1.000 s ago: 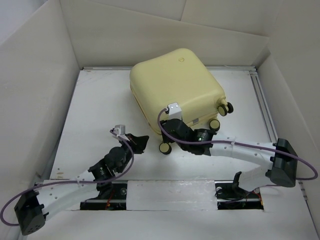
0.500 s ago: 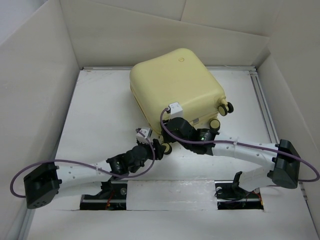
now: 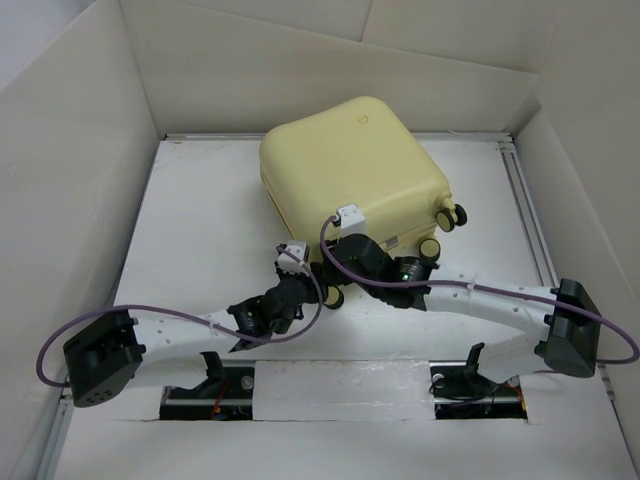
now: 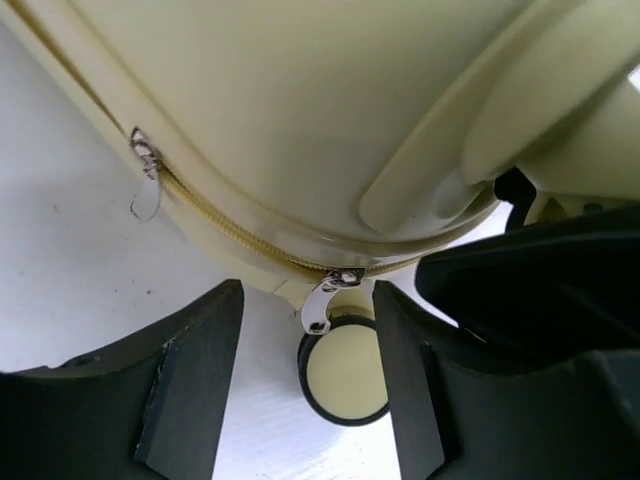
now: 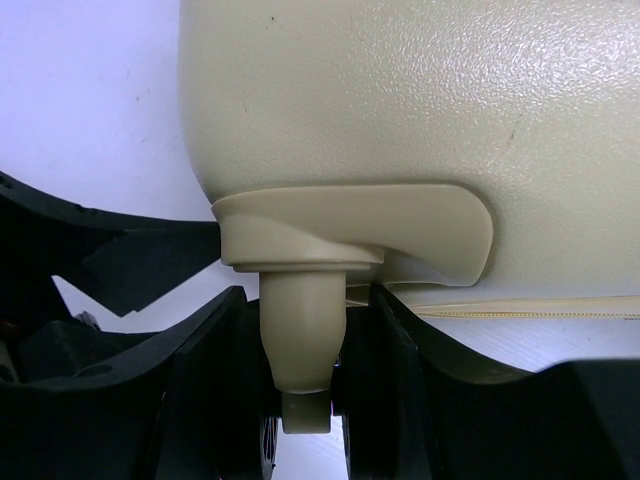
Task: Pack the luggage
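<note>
**Top external.** The luggage [image 3: 350,165] lies closed and flat at the far centre of the table [image 3: 200,210], with one corner turned toward the near edge. Both arms reach to that corner. The left gripper [image 3: 308,288] comes in from the near-left. The right gripper [image 3: 340,272] comes from the near-right, just above the caster [image 3: 333,298]. The left gripper is the one lined up on the zip side.

**Left wrist.** The left gripper [image 4: 307,300] is open and holds nothing. Its fingers [image 4: 195,380] stand either side of a zip pull [image 4: 322,302], which hangs from the corner of the luggage [image 4: 300,100] just above the caster [image 4: 345,375]. The pull lies straight ahead, between the fingers and clear of both. The zip [image 4: 240,235] runs away up-left along the seam to a second pull [image 4: 143,160]. A closing grip here would likely take the near pull.

**Right wrist.** The right gripper [image 5: 305,400] brackets the caster stem [image 5: 300,340] under the shell of the luggage [image 5: 400,100]. Its fingers [image 5: 205,370] sit close on each side. Whether they press on the stem cannot be told.
</note>
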Controlling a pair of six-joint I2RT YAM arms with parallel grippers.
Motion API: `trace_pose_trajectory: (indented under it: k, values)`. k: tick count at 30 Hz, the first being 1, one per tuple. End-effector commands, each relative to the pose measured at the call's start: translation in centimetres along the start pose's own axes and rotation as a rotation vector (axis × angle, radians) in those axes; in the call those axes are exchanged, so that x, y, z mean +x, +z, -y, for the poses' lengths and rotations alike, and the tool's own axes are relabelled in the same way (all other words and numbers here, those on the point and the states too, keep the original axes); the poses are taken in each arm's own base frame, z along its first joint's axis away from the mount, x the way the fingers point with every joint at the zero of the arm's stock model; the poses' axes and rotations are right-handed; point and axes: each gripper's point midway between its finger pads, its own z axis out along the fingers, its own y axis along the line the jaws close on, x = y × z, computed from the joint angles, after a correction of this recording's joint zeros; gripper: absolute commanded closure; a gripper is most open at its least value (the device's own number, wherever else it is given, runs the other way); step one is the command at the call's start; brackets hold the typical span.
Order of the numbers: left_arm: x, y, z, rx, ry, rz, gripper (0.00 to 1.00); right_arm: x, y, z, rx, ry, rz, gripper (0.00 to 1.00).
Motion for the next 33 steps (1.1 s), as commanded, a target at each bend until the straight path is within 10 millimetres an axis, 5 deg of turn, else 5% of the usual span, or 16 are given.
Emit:
trace_pose_trajectory:
  k: [1, 9, 11, 14, 18, 27, 33]
  values:
    - [-2.7, 0.7, 2.2, 0.057, 0.012, 0.074, 0.52, -1.4, 0.1, -1.3, -0.077, 0.012, 0.052, 0.93]
    - [-2.8, 1.6, 3.2, 0.066, 0.042, 0.071, 0.85, -1.7, -0.2, -1.7, -0.108, 0.024, 0.07, 0.97]
    - [-2.9, 1.7, 3.0, 0.058, 0.042, 0.076, 1.0, -1.6, -0.3, -1.6, -0.108, 0.024, 0.07, 0.97]
    - [-4.0, 1.3, 2.9, 0.047, 0.023, 0.107, 1.0, -1.1, -0.4, -1.1, -0.094, 0.021, 0.068, 0.98]
    - [-3.7, 0.7, 0.8, -0.019, 0.009, 0.125, 1.0, -0.2, -0.5, -0.1, -0.066, 0.024, 0.061, 1.0]
    - [-2.6, 0.5, -7.6, -0.176, -0.145, 0.075, 1.0, 1.6, -1.5, 2.0, -0.033, 0.051, 0.054, 1.0]
    - [-5.2, 1.1, -12.4, -0.312, -0.228, 0.086, 1.0, 2.0, -1.5, 2.3, -0.034, 0.059, 0.041, 1.0]
